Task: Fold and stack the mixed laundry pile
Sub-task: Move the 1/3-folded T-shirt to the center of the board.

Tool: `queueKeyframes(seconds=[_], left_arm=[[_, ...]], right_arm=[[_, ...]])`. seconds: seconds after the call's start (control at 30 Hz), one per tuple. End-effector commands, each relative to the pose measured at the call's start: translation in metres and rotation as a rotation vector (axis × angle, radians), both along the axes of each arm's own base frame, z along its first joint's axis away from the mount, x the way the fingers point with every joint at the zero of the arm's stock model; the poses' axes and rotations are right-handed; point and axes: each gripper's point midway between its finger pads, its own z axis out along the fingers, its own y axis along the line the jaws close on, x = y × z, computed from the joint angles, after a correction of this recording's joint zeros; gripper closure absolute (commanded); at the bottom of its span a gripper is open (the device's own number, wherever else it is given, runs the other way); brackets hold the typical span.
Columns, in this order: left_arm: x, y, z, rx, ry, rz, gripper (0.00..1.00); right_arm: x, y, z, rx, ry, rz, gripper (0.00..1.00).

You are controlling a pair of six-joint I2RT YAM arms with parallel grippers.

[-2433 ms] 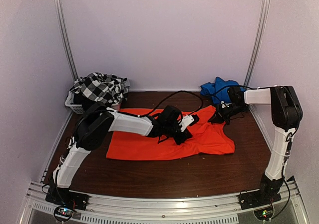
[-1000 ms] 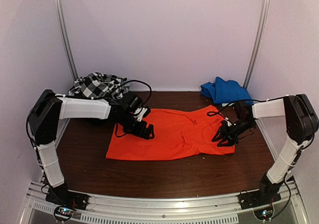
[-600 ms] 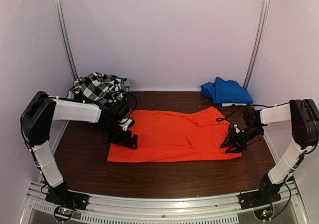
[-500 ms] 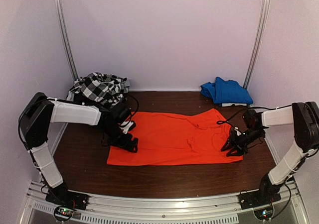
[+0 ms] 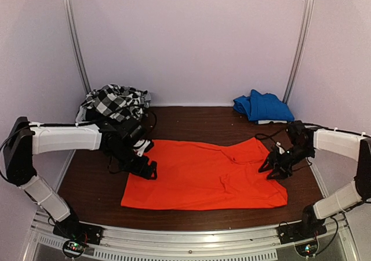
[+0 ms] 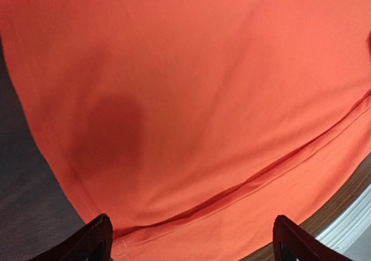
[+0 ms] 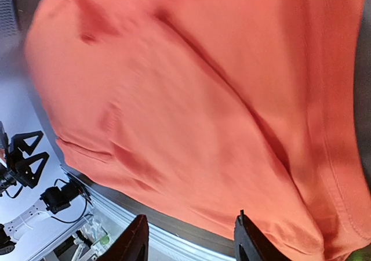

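Rail (image 5: 191,238) and bare table (image 5: 197,214) come first from my side, with only a narrow strip of wood before the near hem of the orange-red shirt (image 5: 203,177). The shirt lies spread flat across the middle of the table, which I read as the laying-out step before any fold. A few creases remain near its centre and right.

The left gripper (image 5: 145,169) hangs low over the shirt's left edge. On its wrist camera its fingers (image 6: 95,240) stand as wide as they go, with nothing between them and cloth beneath. The right gripper (image 5: 273,168) sits at the shirt's right edge, jaws partly apart. Its wrist view shows cloth, table and rail beyond the parted fingertips, so I judge it grips nothing.

Having one tool at each side edge suits a pinch-and-fold. Both side edges are exposed and easy to reach. There is open wood beyond each, more on the left.

Behind the shirt a clear band of table runs to the back wall. The checked garment (image 5: 116,101) is heaped in the far left corner. A blue cloth (image 5: 264,105) lies at the far right, apart from the shirt.
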Motion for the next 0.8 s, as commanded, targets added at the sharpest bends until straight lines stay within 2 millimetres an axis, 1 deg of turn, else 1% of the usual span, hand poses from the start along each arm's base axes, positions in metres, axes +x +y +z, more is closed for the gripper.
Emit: queueKeyframes(seconds=[0.0,0.03,0.1,0.17,0.27,0.37,0.47,0.6,0.77], left_arm=[[0.064,-0.01,0.065,-0.163,-0.151,0.148,0.02],[0.077,-0.005,0.068,-0.192,-0.139,0.184,0.02],[0.098,-0.002,0.075,-0.262,-0.131,0.23,0.02],[0.118,0.004,0.083,-0.306,-0.151,0.281,0.02],[0.141,0.01,0.096,-0.339,-0.186,0.316,0.02],[0.153,0.016,0.096,-0.317,-0.198,0.345,0.02],[0.161,0.02,0.092,-0.315,-0.209,0.371,0.02],[0.164,0.022,0.084,-0.304,-0.194,0.381,0.05],[0.168,0.025,0.078,-0.285,-0.192,0.396,0.08]], right_arm=[[0.076,-0.006,0.053,-0.022,-0.254,-0.077,0.49],[0.082,-0.008,0.051,-0.026,-0.249,-0.082,0.5],[0.092,-0.012,0.042,-0.033,-0.229,-0.091,0.51],[0.102,-0.016,0.035,-0.031,-0.22,-0.111,0.52],[0.112,-0.023,0.024,-0.035,-0.197,-0.138,0.53],[0.122,-0.026,0.016,-0.034,-0.198,-0.146,0.55],[0.134,-0.025,0.009,-0.026,-0.196,-0.146,0.57],[0.144,-0.027,0.002,-0.034,-0.196,-0.152,0.59],[0.149,-0.033,-0.012,-0.081,-0.164,-0.139,0.63]])
